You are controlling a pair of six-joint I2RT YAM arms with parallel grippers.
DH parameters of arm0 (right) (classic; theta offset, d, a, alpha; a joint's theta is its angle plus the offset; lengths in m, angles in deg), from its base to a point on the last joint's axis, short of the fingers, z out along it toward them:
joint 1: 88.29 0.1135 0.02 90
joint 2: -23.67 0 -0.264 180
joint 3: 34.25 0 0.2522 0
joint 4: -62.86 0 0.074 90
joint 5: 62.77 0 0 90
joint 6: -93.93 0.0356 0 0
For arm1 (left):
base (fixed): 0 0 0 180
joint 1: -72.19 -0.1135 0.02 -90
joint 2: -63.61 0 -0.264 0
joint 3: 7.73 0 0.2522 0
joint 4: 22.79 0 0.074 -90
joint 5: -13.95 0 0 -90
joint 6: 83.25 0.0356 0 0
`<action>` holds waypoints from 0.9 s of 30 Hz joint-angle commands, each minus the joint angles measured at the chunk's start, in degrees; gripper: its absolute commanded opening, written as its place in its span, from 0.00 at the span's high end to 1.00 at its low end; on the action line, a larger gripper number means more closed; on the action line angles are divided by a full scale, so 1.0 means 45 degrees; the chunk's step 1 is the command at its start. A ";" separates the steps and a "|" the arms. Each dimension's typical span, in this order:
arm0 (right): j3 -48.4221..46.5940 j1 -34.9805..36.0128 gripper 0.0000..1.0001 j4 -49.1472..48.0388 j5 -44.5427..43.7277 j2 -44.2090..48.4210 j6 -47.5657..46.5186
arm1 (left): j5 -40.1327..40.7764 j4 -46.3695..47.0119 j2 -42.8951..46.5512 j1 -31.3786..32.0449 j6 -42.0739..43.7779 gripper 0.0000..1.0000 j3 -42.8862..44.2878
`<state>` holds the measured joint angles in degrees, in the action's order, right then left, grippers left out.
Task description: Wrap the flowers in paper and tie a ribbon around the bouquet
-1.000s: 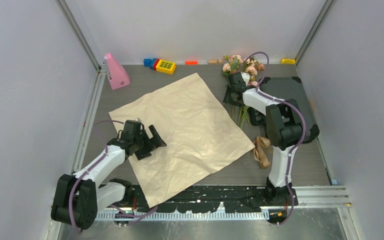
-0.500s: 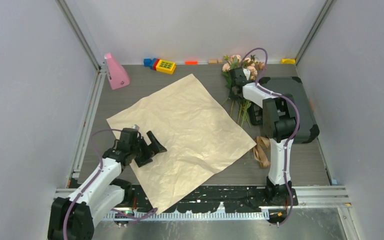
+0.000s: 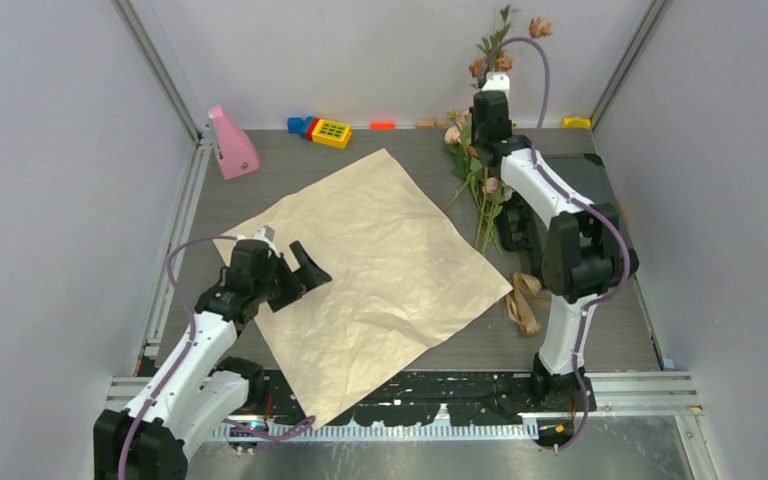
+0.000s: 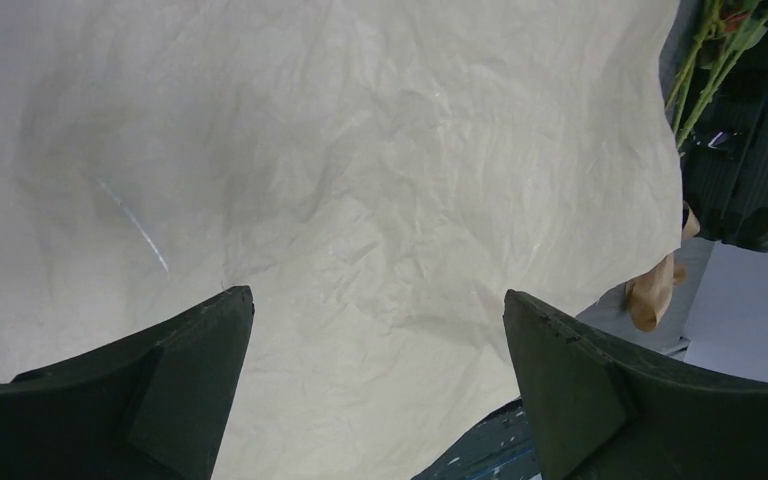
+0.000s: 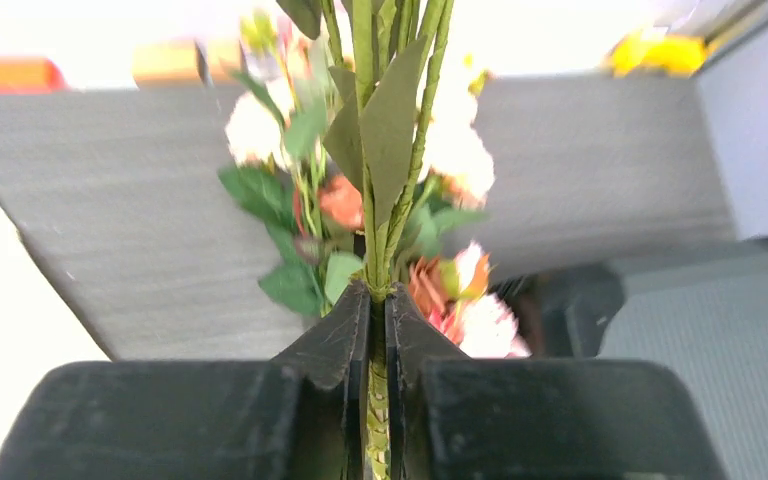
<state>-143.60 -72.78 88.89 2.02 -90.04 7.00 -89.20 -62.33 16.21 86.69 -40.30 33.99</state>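
Early stage. Right pincer [image 5: 375, 300] pinching a few flower stems [image 5: 390, 150], held high over the bench's [image 3: 290, 170] far right corner. Rest of the flowers [image 3: 475, 175] lie on the bench below. Paper [image 3: 380, 250] flat mid-bench, nothing on it. Left pincer [image 4: 377, 296] spread above its left edge. Ribbon [image 3: 523, 300] loose by the paper's right corner. Placing, wrapping, tying all left.

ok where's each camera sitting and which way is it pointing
top external: above, behind the arm bases, looking down at the table; left gripper and right gripper show
left wrist: on the left arm, looking down past the open left gripper at the paper
right wrist: on the right arm, looking past the right gripper, shut on flowers, toward the back wall
shared: top and left wrist show paper and ribbon
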 commanded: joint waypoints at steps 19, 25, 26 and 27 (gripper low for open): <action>0.2694 0.6356 0.99 -0.1520 0.3958 0.0476 1.0178 | 0.1496 -0.1106 0.0036 0.0000 0.0720 0.00 0.1623; 0.1988 0.7003 0.99 -0.0762 0.2062 -0.1455 1.0615 | 0.1466 -0.1028 -0.0391 0.0000 0.0831 0.00 0.1371; 0.2029 0.6998 0.96 -0.0738 0.1977 -0.1577 1.0703 | 0.1499 -0.1052 -0.0428 0.0000 0.0871 0.00 0.1357; 0.2056 0.7002 0.92 -0.0704 0.1980 -0.1639 1.0714 | 0.1523 -0.1066 -0.0476 0.0000 0.0897 0.00 0.1326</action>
<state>-130.88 -40.68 86.42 18.37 -97.80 52.44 -83.12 -67.07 14.60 86.69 -37.70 39.92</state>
